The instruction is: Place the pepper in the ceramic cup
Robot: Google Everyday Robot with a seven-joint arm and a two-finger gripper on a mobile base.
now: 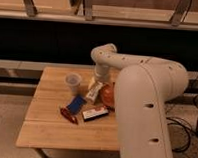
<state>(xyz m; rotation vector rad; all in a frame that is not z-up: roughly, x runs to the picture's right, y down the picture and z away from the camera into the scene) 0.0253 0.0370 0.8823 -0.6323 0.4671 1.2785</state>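
Note:
The pepper (68, 114) is a small slender red chili lying on the wooden table (49, 133), left of centre, beside a flat blue rectangle (76, 104). The ceramic cup (73, 82) is a small pale round cup standing upright further back, to the left. My gripper (98, 83) hangs from the white arm just right of the cup, over a small white bottle (94, 92). It is well behind the pepper and nothing shows in it.
An orange bowl (108, 94) sits right of the bottle, partly hidden by my arm (146, 111). A red, white and black box (95, 114) lies in front of it. A dark shelf runs behind the table. Cables lie on the floor at right.

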